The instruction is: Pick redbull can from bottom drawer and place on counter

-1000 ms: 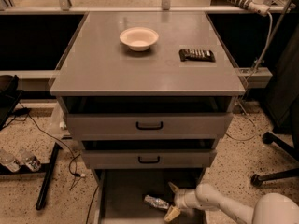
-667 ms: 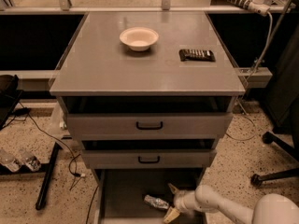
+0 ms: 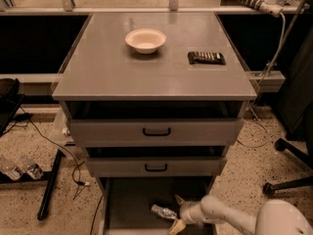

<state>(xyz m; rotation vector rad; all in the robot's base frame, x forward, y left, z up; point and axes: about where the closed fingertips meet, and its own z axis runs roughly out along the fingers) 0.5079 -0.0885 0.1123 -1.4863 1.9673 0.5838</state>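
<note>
The redbull can [image 3: 163, 212] lies on its side on the floor of the open bottom drawer [image 3: 129, 204], towards the front right. My gripper [image 3: 177, 213] reaches into the drawer from the lower right and sits right at the can's right end. Its two pale fingers [image 3: 179, 200] are spread apart, one above and one below the can's end, and are not closed on it. The counter [image 3: 146, 80] is the grey top of the cabinet above.
A white bowl [image 3: 145, 39] and a dark flat ribbed object [image 3: 206, 58] lie on the counter. Two shallower drawers with black handles [image 3: 156, 131] stand slightly open above the bottom one. Cables and bottles [image 3: 19, 168] lie on the floor at left, and a chair base [image 3: 288, 182] stands at right.
</note>
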